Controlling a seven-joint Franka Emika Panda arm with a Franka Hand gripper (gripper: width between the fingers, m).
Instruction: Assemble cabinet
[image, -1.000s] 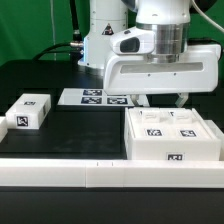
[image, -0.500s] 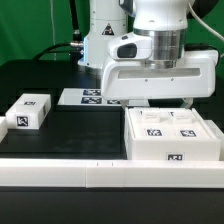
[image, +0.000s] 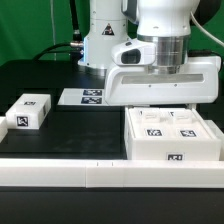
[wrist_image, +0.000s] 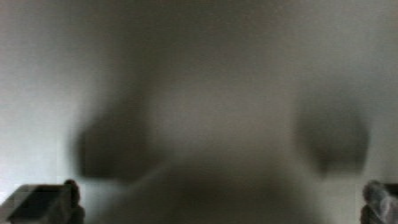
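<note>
White plastic cabinet body (image: 172, 138), nearest, at the exterior view's right on the black table (image: 70, 135). It shows three fiducial tags and no legible lettering or brand. Small tagged drawer block (image: 27, 111), well apart at that view's left. Gripper (image: 160, 102), close above the body's far edge, jaws spread wide and empty. Judged step: gripping the body. Centre the fingers over one wall, descend squarely, close gently. Marker board (image: 90, 97), farthest, tags only.

Glossy white robot arm (image: 150, 20) with rounded shells; grey metal ring (image: 166, 50) above its wide, boxy white gripper (image: 165, 101); dark fingertips (wrist_image: 45, 203).
</note>
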